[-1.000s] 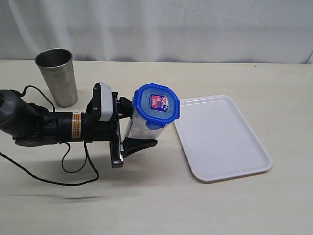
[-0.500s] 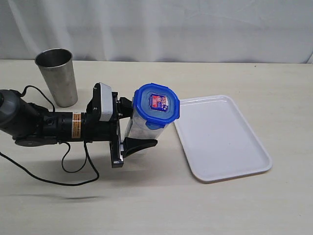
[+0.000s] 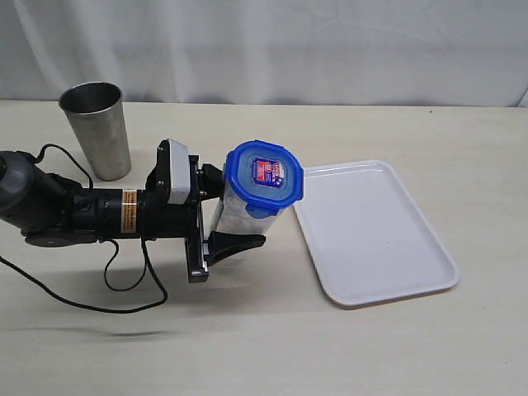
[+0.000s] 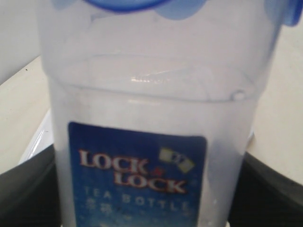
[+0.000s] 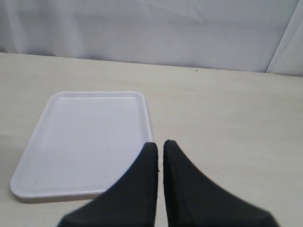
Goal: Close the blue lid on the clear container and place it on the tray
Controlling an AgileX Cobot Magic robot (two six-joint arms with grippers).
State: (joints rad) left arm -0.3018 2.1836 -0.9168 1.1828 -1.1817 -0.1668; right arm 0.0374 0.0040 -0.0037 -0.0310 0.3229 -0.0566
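The left gripper clamps the container, lid on top, just beside the tray, at its 9 o'clock. The right gripper is narrow, fingers almost touching, empty.

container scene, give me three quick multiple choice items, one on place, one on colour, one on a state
1. Where is the container? A on the tray; B beside the tray; C behind the tray.
2. What colour is the lid? A red; B blue; C green.
3. The left hand is: A open, empty; B shut on the tray; C shut on the container.
Answers: 1 B, it is off the tray's left edge in the exterior view; 2 B, the lid is bright blue; 3 C, it clamps the container's sides.
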